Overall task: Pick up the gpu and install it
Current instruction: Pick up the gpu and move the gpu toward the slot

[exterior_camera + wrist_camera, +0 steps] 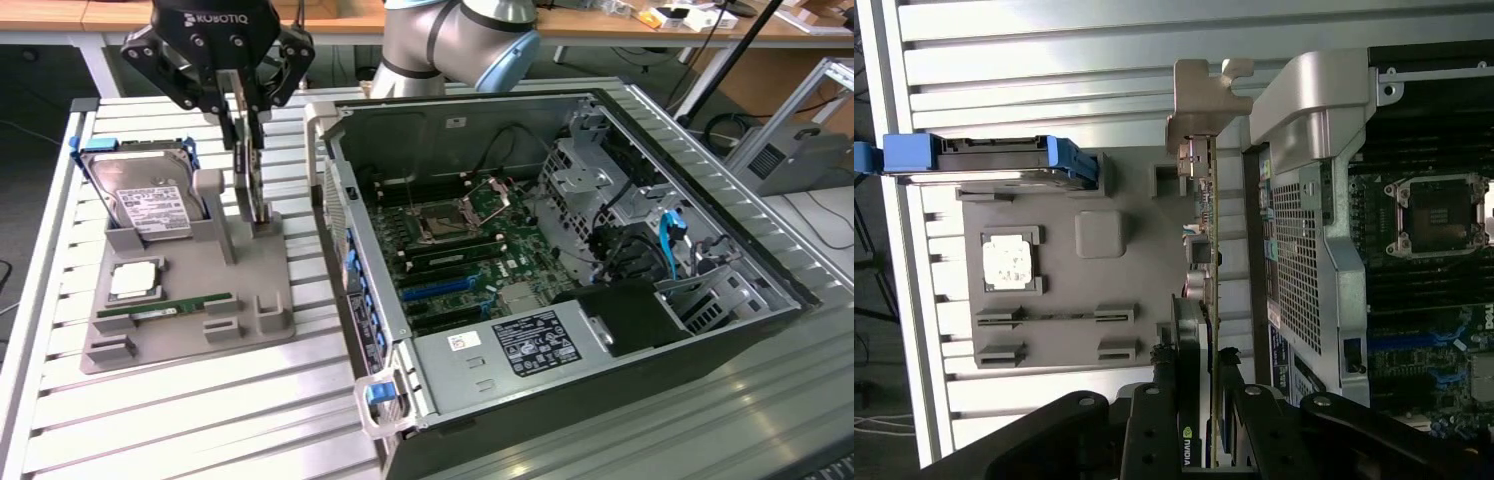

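On the slatted counter [200, 410], on the exterior view's left, a grey holder [260, 295] stands beside an open computer case [454, 125]. The tool [246, 125] hangs over the back of the holder, its fingers closed narrowly on the upper edge of the gpu [251, 185]. The card stands upright on its long edge, with its lower end down at the holder's post; whether it has left the slot cannot be told.

In the wrist view the tool [1212, 405] pinches the gpu [1211, 260] from both sides. The card appears edge-on there, and its silvery bracket [1199, 100] is at the end away from the fingers. It runs just beside the case's perforated wall [1294, 270].

Also on the holder are a hard drive [147, 205] in a blue frame, a square processor [134, 280] and a green memory stick [163, 308] standing on its long edge. The motherboard [454, 250] is exposed inside the case.
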Tool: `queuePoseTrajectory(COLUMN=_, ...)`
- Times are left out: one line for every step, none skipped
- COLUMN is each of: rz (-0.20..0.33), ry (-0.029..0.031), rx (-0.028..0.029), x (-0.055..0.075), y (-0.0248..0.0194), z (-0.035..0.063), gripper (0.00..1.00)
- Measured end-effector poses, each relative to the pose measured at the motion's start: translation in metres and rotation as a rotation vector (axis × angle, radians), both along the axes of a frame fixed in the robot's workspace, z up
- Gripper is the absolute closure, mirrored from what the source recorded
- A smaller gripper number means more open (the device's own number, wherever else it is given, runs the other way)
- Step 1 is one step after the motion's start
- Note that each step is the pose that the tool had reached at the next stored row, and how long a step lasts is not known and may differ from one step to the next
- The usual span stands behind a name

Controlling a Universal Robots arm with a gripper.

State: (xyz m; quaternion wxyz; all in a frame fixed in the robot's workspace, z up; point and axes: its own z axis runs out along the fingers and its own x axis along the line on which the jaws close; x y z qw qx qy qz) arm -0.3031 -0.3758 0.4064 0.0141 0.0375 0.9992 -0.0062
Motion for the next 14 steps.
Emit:
queuePoseTrajectory(rz=0.0, ry=0.0, rx=0.0, x=0.0, y=0.0, z=0.0002, gripper=0.73)
queuePoseTrajectory(rz=0.0, ry=0.0, rx=0.0, x=0.0, y=0.0, z=0.0003, gripper=0.73)
queuePoseTrajectory(rz=0.0, ry=0.0, rx=0.0001, x=0.0, y=0.0, z=0.0005, gripper=0.73)
queuePoseTrajectory(rz=0.0, ry=0.0, rx=0.0, x=0.0, y=0.0, z=0.0007, gripper=0.73)
queuePoseTrajectory(rz=0.0, ry=0.0001, rx=0.0, x=0.0, y=0.0, z=0.0011, gripper=0.73)
queuePoseTrajectory(rz=0.0, ry=0.0001, rx=0.0, x=0.0, y=0.0, z=0.0013, gripper=0.73)
queuePoseTrajectory(rz=0.0, ry=0.0001, rx=-0.0001, x=0.0, y=0.0, z=0.0017, gripper=0.73)
queuePoseTrajectory(rz=0.0, ry=0.0, rx=0.0, x=0.0, y=0.0, z=0.0021, gripper=0.73)
queuePoseTrajectory(rz=0.0, ry=0.0, rx=0.0, x=0.0, y=0.0, z=0.0026, gripper=0.73)
queuePoseTrajectory(rz=0.0, ry=0.0, rx=0.0, x=0.0, y=0.0, z=0.0029, gripper=0.73)
queuePoseTrajectory(rz=0.0, ry=0.0, rx=0.0, x=0.0, y=0.0, z=0.0034, gripper=0.73)
queuePoseTrajectory(rz=0.0, ry=0.0, rx=0.0, x=0.0, y=0.0, z=0.004, gripper=0.73)
queuePoseTrajectory(rz=0.0, ry=0.0, rx=0.0, x=0.0, y=0.0, z=0.0044, gripper=0.73)
queuePoseTrajectory(rz=0.0, ry=0.0, rx=0.0, x=0.0, y=0.0, z=0.0049, gripper=0.73)
